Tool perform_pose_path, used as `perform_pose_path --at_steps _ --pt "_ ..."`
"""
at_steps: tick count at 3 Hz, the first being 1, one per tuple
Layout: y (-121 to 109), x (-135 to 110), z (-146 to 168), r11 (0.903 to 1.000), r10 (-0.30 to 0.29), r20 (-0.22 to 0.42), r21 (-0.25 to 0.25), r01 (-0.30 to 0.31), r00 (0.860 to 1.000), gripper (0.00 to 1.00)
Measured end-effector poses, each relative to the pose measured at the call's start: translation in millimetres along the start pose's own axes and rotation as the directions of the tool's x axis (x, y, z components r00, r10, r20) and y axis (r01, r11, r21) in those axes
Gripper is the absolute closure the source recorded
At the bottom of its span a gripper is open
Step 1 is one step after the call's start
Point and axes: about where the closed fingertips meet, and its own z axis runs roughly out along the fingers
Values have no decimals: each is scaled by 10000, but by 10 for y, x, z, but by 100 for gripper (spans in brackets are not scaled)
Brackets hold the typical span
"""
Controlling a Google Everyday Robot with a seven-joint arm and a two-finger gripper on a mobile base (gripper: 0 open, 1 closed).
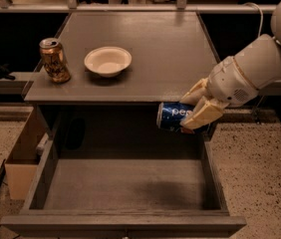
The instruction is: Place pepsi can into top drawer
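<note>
The pepsi can [172,116] is blue with white lettering and lies on its side in my gripper [196,108]. The gripper's cream fingers [204,115] are shut on its right end. The can hangs in the air just past the cabinet top's front edge, over the back right part of the open top drawer [125,183]. The drawer is grey wood, pulled fully out, and its flat bottom is bare. My white arm reaches in from the upper right.
On the cabinet top [180,54] stand a gold-brown can [55,60] at the left edge and a white bowl [107,60] beside it. A cardboard box [23,153] sits on the speckled floor left of the drawer.
</note>
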Motion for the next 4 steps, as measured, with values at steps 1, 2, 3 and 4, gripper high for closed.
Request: perform_pose_path --at_steps 1,2,3,4 --pt "-11 -16 -16 10000 -28 14 43 28 10000 100" --pt "-5 -56 62 9999 20 316 105 -23 9995 100" --pt "172 -88 301 9993 256 1100 236 -283 9936 100" --pt "357 -21 665 9973 690 1683 126 -721 9833 100"
